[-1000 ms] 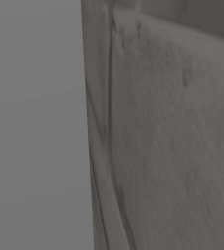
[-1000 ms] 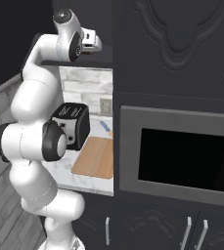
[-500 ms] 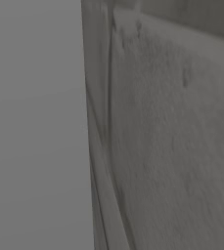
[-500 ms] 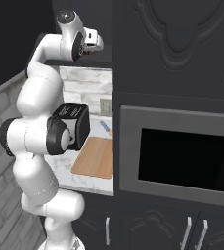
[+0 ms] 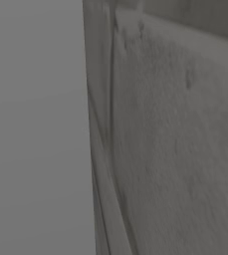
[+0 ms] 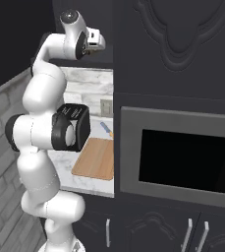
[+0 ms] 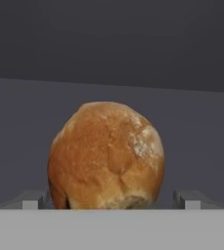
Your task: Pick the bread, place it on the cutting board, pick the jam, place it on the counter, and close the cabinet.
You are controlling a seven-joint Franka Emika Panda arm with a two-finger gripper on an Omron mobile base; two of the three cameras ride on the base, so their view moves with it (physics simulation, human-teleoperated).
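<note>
Big dark cabinetry (image 6: 178, 54) dominates the right base view, matte charcoal with a carved, moulded panel up top, and set into it at about four o'clock is the microwave (image 6: 180, 157), a grey frame around a glossy black glass door. Below it, lower cabinet doors carry slim pale metal handles (image 6: 107, 233). The arm (image 6: 45, 162) climbs the left side, smooth white shells with a dark rounded joint, and its wrist reaches in at eleven o'clock toward the upper cabinet. Behind it runs a marbled white counter (image 6: 84, 181) with a veined stone backsplash (image 6: 87, 83), and a pale grey brick wall (image 6: 1, 128) at nine o'clock. On the counter lies the cutting board (image 6: 95, 158) — a flat rectangle of warm, light wood — with a small blue-handled knife (image 6: 106, 129) just beyond its far edge. The left base view gives a rough, speckled grey surface (image 5: 180, 149) beside a flat plain grey one. Now the hand view: the bread (image 7: 106, 156) sits dead centre on a smooth dark cabinet shelf (image 7: 25, 122), a round, domed loaf with a golden-brown crust, cracked and floury-pale at two o'clock. The gripper (image 7: 109, 199) has its jaws spread wide — one grey fingertip (image 7: 31, 200) at seven o'clock, the other at five, the loaf standing between them, no contact visible.
</note>
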